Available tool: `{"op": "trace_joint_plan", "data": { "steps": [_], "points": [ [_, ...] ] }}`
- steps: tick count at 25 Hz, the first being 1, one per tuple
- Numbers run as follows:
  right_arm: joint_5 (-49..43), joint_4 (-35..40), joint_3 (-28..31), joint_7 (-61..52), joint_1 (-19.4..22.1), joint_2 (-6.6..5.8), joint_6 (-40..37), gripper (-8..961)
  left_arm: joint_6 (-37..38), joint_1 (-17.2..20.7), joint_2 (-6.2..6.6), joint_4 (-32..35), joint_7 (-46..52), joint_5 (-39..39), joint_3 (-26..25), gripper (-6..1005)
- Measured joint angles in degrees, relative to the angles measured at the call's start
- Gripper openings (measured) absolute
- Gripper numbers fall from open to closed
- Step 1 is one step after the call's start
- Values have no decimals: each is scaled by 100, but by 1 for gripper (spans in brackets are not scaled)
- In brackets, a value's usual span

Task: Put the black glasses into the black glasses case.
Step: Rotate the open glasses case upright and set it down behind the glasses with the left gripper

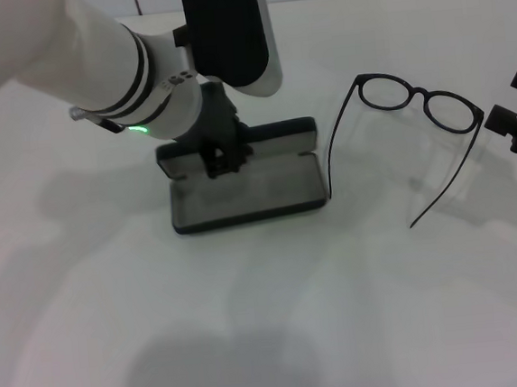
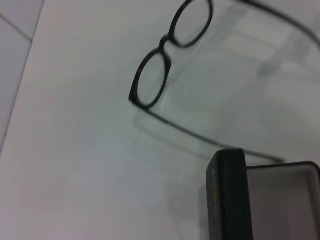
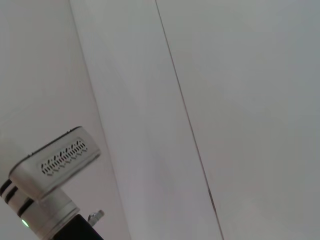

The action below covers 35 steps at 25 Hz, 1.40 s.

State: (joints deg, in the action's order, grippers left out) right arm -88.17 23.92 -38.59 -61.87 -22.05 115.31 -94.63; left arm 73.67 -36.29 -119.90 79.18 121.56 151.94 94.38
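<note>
Lying open on the white table (image 1: pixel 280 336): black glasses case (image 1: pixel 245 199), lid standing up at the far side, grey-lined tray facing up toward the near side. Nothing visible in the tray; part of the lining hidden behind the gripper.

Left gripper (image 1: pixel 223 158) down over the middle of the case's far side, at the hinge line between lid and tray. Fingers dark and bunched against the dark case, so cannot tell whether jaws are spread or pressed together, nor whether touching the case.

Black glasses (image 1: pixel 418 102) resting on the table to the right of the case, outside it, temples unfolded and pointing toward the near side. Left temple tip ending just beside the case's right edge; cannot tell if touching. Left wrist view confirms: case corner (image 2: pixel 227 195) close up, glasses (image 2: pixel 172 55) beyond it on bare table.

Right gripper (image 1: pixel 516 117) at the right edge of the head view, just beside the right lens, apart from the frame. Jaws spread, holding nothing.
</note>
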Motion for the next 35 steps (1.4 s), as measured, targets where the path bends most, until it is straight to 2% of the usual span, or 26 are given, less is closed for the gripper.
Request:
{"op": "trace_joint_plan", "data": {
  "steps": [8, 15, 25, 35],
  "points": [
    [0, -10, 0, 0, 30, 0, -15, 854, -162, -3, -7, -85, -4, 222, 187, 221],
    [3, -17, 0, 0, 34, 0, -21, 854, -521, -24, -39, -151, 91, 22, 667, 238],
    [3, -103, 1, 0, 35, 0, -30, 854, -899, -189, -39, -363, 115, -476, 742, 262],
    [2, -102, 1, 0, 17, 0, 14, 854, -854, -136, -12, -337, 425, -157, 687, 287]
  ]
}}
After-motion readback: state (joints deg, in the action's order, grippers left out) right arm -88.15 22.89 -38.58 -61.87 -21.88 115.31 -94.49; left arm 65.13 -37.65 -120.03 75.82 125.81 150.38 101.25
